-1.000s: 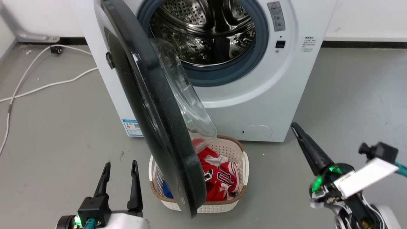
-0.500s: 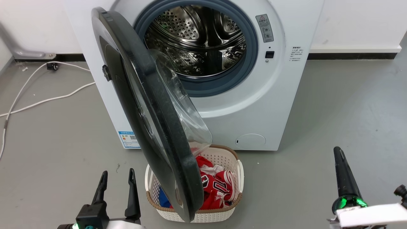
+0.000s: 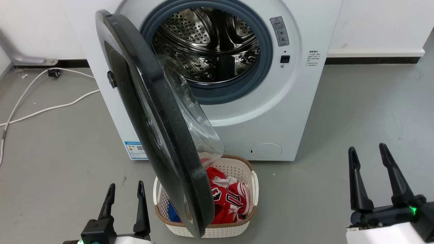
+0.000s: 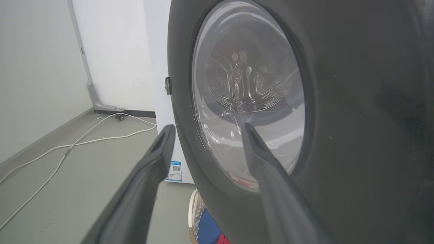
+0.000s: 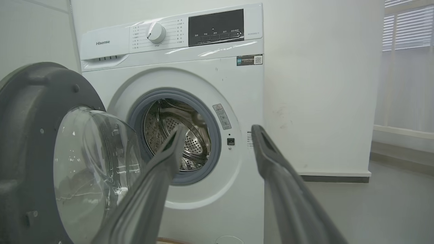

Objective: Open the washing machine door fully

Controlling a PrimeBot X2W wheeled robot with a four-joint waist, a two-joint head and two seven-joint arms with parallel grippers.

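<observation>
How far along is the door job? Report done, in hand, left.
Done: the washing machine door is unlatched and stands out from the washing machine, its drum exposed. In hand: nothing; left gripper and right gripper are open, apart from the door. Left: swing it further back, likely with the left gripper beside its outer face.

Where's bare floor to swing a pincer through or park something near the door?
Bare floor lies right of the laundry basket, bounded by the washing machine and the right pincer. More lies left, between the left pincer and the white cable. Crowded: the basket sits under the lower edge of the washing machine door.
</observation>
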